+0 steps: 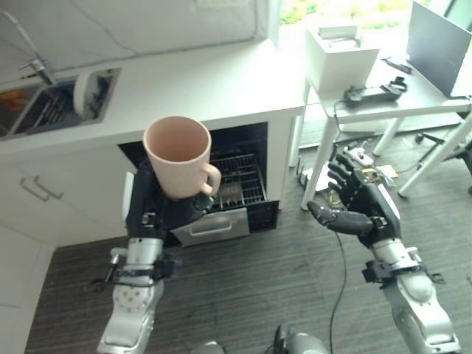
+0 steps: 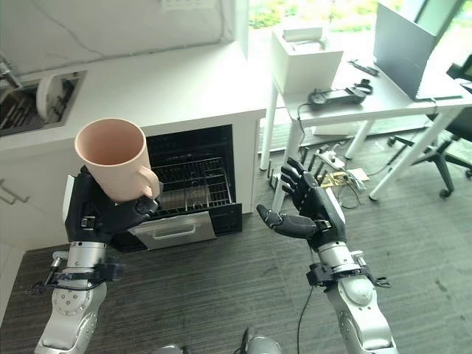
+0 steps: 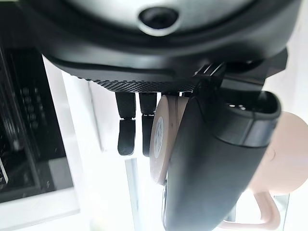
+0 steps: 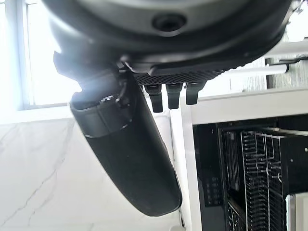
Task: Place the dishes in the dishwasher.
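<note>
One pink mug (image 1: 178, 156) is held upright in the left hand (image 1: 157, 210), mouth up, handle toward the robot's right. Fingers curl round the lower body of the mug from behind; thumb (image 3: 216, 163) lies across its near side, beside the handle. Mug is in the air above and in front of the open dishwasher (image 1: 236, 184), whose wire rack (image 2: 193, 183) sits under the counter (image 1: 221, 81). Right hand (image 2: 310, 206) is held apart to the right, near a white table (image 2: 383, 96), fingers spread and relaxed, holding nothing. A plate (image 1: 85, 92) stands on edge in the sink (image 1: 44, 110).
</note>
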`<state>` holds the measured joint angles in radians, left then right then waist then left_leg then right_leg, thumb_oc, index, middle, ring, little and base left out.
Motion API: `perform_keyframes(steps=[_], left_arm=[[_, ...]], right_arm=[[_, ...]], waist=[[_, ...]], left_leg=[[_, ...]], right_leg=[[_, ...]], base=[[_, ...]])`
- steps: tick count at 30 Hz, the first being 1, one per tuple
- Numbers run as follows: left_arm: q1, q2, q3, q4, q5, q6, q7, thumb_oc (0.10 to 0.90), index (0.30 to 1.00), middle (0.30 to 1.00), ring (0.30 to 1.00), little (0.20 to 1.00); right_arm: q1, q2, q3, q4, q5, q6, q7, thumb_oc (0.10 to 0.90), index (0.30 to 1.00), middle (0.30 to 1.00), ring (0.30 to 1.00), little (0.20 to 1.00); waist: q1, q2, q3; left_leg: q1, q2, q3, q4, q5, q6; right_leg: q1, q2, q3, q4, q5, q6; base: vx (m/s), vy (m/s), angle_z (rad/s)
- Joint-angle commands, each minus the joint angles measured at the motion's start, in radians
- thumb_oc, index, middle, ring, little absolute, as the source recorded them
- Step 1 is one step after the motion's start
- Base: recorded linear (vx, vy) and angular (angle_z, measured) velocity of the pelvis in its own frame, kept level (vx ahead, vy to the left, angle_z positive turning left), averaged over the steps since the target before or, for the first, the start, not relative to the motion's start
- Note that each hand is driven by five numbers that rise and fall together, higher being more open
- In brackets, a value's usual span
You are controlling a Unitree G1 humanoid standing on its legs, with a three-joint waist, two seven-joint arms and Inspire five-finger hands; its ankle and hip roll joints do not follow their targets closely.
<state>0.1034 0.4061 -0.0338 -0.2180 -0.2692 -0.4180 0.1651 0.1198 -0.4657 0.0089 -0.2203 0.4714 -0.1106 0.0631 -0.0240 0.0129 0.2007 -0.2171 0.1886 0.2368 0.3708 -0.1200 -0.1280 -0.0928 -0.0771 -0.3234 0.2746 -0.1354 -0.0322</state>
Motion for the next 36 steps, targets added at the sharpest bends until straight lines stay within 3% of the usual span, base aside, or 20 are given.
perform_keyframes(steps=[1,2,3,5,8,11,15,17,19,22,23,25,27,28,30,31,33,34,36], left_arm=[[-0.056,0.026,0.068,-0.095,-0.041,-0.128,0.031,0.400,0.300,0.300,0.300,0.300],[-0.049,0.022,0.070,-0.095,-0.044,-0.140,0.028,0.400,0.300,0.300,0.300,0.300],[-0.045,0.013,0.077,-0.090,-0.049,-0.158,0.015,0.400,0.300,0.300,0.300,0.300],[-0.048,0.014,0.082,-0.081,-0.049,-0.170,0.020,0.400,0.300,0.300,0.300,0.300],[-0.065,0.029,0.092,-0.070,-0.048,-0.166,0.041,0.400,0.300,0.300,0.300,0.300],[-0.098,0.037,0.099,-0.074,-0.042,-0.150,0.018,0.400,0.300,0.300,0.300,0.300],[-0.116,0.041,0.103,-0.079,-0.039,-0.131,0.001,0.400,0.300,0.300,0.300,0.300],[-0.116,0.049,0.115,-0.089,-0.037,-0.111,-0.009,0.400,0.300,0.300,0.300,0.300],[-0.113,0.051,0.118,-0.096,-0.026,-0.106,-0.010,0.400,0.300,0.300,0.300,0.300],[-0.112,0.050,0.118,-0.096,-0.026,-0.106,-0.010,0.400,0.300,0.300,0.300,0.300],[-0.114,0.058,0.118,-0.096,0.016,-0.107,0.011,0.400,0.300,0.300,0.300,0.300],[-0.128,0.061,0.119,-0.093,0.019,-0.099,0.023,0.400,0.300,0.300,0.300,0.300],[-0.146,0.069,0.106,-0.090,0.030,-0.084,0.016,0.400,0.300,0.300,0.300,0.300],[-0.147,0.070,0.104,-0.091,0.032,-0.083,0.017,0.400,0.300,0.300,0.300,0.300],[-0.142,0.073,0.074,-0.095,0.052,-0.070,0.022,0.400,0.300,0.300,0.300,0.300],[-0.135,0.075,0.075,-0.094,0.055,-0.070,0.029,0.400,0.300,0.300,0.300,0.300],[-0.137,0.083,0.078,-0.100,0.073,-0.061,0.038,0.400,0.300,0.300,0.300,0.300],[-0.142,0.087,0.069,-0.105,0.066,-0.032,0.078,0.400,0.300,0.300,0.300,0.300],[-0.147,0.075,0.066,-0.106,0.048,-0.015,0.105,0.400,0.300,0.300,0.300,0.300]], right_arm=[[-0.050,-0.007,-0.041,-0.100,-0.040,-0.150,-0.006,0.800,0.900,0.900,0.900,0.900],[-0.052,-0.013,-0.042,-0.099,-0.042,-0.153,-0.012,0.800,0.900,0.900,0.900,0.900],[-0.055,-0.028,-0.051,-0.099,-0.031,-0.160,-0.016,0.800,0.900,0.900,0.900,0.900],[-0.050,-0.032,-0.057,-0.093,-0.030,-0.169,-0.004,0.800,0.900,0.900,0.900,0.900],[-0.035,-0.023,-0.068,-0.092,-0.014,-0.177,0.015,0.800,0.900,0.900,0.900,0.900],[-0.031,0.004,-0.089,-0.110,-0.050,-0.190,-0.024,0.800,0.900,0.900,0.900,0.900],[-0.058,0.024,-0.087,-0.106,-0.071,-0.179,-0.061,0.800,0.900,0.900,0.900,0.900],[-0.063,0.039,-0.088,-0.123,-0.063,-0.164,-0.066,0.800,0.900,0.900,0.900,0.900],[-0.054,0.053,-0.085,-0.135,-0.067,-0.159,-0.060,0.800,0.900,0.900,0.900,0.900],[-0.053,0.053,-0.085,-0.136,-0.067,-0.159,-0.060,0.800,0.900,0.900,0.900,0.900],[-0.048,0.071,-0.055,-0.134,-0.056,-0.139,-0.034,0.800,0.900,0.900,0.900,0.900],[-0.051,0.067,-0.049,-0.128,-0.059,-0.145,-0.025,0.800,0.900,0.900,0.900,0.900],[-0.041,0.049,-0.047,-0.123,-0.076,-0.181,-0.030,0.800,0.900,0.900,0.900,0.900],[-0.041,0.047,-0.047,-0.123,-0.074,-0.183,-0.031,0.800,0.900,0.900,0.900,0.900],[-0.051,0.048,-0.026,-0.128,-0.077,-0.178,-0.050,0.800,0.900,0.900,0.900,0.900],[-0.061,0.057,-0.009,-0.131,-0.086,-0.169,-0.050,0.800,0.900,0.900,0.900,0.900],[-0.093,0.058,0.016,-0.122,-0.072,-0.157,-0.049,0.800,0.900,0.900,0.900,0.900],[-0.129,0.025,0.015,-0.110,-0.041,-0.112,-0.065,0.800,0.900,0.900,0.900,0.900],[-0.154,0.006,0.003,-0.096,0.006,-0.094,-0.052,0.800,0.900,0.900,0.900,0.900]], waist=[[0.031,0.004,-0.046],[0.040,0.009,-0.043],[0.038,0.014,-0.045],[0.034,0.012,-0.050],[0.029,-0.001,-0.058],[0.053,-0.031,-0.075],[0.069,-0.053,-0.076],[0.075,-0.067,-0.079],[0.071,-0.058,-0.083],[0.070,-0.054,-0.085],[0.051,-0.035,-0.061],[0.051,-0.041,-0.062],[0.045,-0.073,-0.042],[0.046,-0.078,-0.043],[0.024,-0.098,-0.037],[0.023,-0.099,-0.040],[0.026,-0.094,-0.050],[0.021,-0.086,-0.069],[0.016,-0.074,-0.075]], left_leg=[[-0.044,0.052,-0.060,-0.071,0.132,-0.031],[-0.080,0.073,-0.071,-0.071,0.165,-0.041],[-0.095,0.100,-0.028,-0.071,0.176,-0.042],[-0.081,0.101,-0.001,-0.071,0.148,-0.030],[-0.051,0.080,0.018,-0.071,0.109,-0.002],[-0.034,0.024,0.021,-0.071,0.065,0.042],[-0.014,-0.022,0.010,-0.071,0.033,0.070],[0.005,-0.068,-0.008,-0.071,0.001,0.099],[0.008,-0.076,-0.025,-0.071,-0.003,0.113],[0.005,-0.073,-0.028,-0.071,-0.001,0.114],[0.058,-0.082,-0.069,-0.071,-0.026,0.118],[0.048,-0.082,-0.082,-0.071,-0.020,0.111],[0.069,-0.080,-0.103,-0.071,-0.038,0.090],[0.070,-0.083,-0.102,-0.071,-0.041,0.089],[0.100,-0.068,-0.137,-0.071,-0.078,0.059],[0.117,-0.049,-0.134,-0.071,-0.088,0.049],[0.128,0.017,-0.118,-0.071,-0.080,0.024],[0.133,0.073,-0.106,-0.071,-0.050,-0.002],[0.133,0.108,-0.098,-0.071,-0.025,-0.019]], right_leg=[[0.031,-0.052,0.085,0.025,-0.020,0.154],[0.048,-0.045,0.081,0.025,-0.034,0.150],[0.071,-0.046,0.054,0.025,-0.052,0.148],[0.083,-0.060,0.044,0.025,-0.053,0.156],[0.117,-0.085,0.047,0.025,-0.061,0.176],[0.164,-0.121,0.037,0.025,-0.056,0.206],[0.193,-0.145,0.015,0.025,-0.005,0.223],[0.227,-0.135,0.011,0.025,0.079,0.235],[0.238,-0.100,0.009,0.025,0.169,0.242],[0.235,-0.097,0.008,0.025,0.172,0.241],[0.128,-0.086,0.020,0.127,0.199,0.226],[0.105,-0.083,0.015,0.074,0.171,0.211],[0.043,-0.169,0.034,0.025,0.150,0.215],[0.038,-0.177,0.039,0.025,0.146,0.218],[-0.084,-0.263,0.154,0.025,0.185,0.254],[-0.114,-0.287,0.152,0.025,0.207,0.264],[-0.117,-0.288,0.114,0.025,0.171,0.270],[-0.097,-0.246,0.097,0.025,0.112,0.262],[-0.079,-0.199,0.101,0.025,0.083,0.232]], base=[[0.27,0.194,0.24],[0.25,0.219,-0.16],[0.24,0.248,-0.26],[0.20,0.245,-0.39],[0.27,0.290,-0.35],[0.25,0.273,0.10],[0.19,0.187,0.18],[0.23,0.224,0.34],[0.12,0.137,0.24],[0.10,0.080,0.21],[0.26,0.114,0.12],[0.20,-0.066,-0.03],[0.17,-0.375,0.01],[0.22,-0.510,0.17],[0.34,-0.649,0.43],[0.35,-0.732,0.69],[0.27,-0.690,0.53],[0.24,-0.599,0.31],[0.18,-0.431,0.41]])
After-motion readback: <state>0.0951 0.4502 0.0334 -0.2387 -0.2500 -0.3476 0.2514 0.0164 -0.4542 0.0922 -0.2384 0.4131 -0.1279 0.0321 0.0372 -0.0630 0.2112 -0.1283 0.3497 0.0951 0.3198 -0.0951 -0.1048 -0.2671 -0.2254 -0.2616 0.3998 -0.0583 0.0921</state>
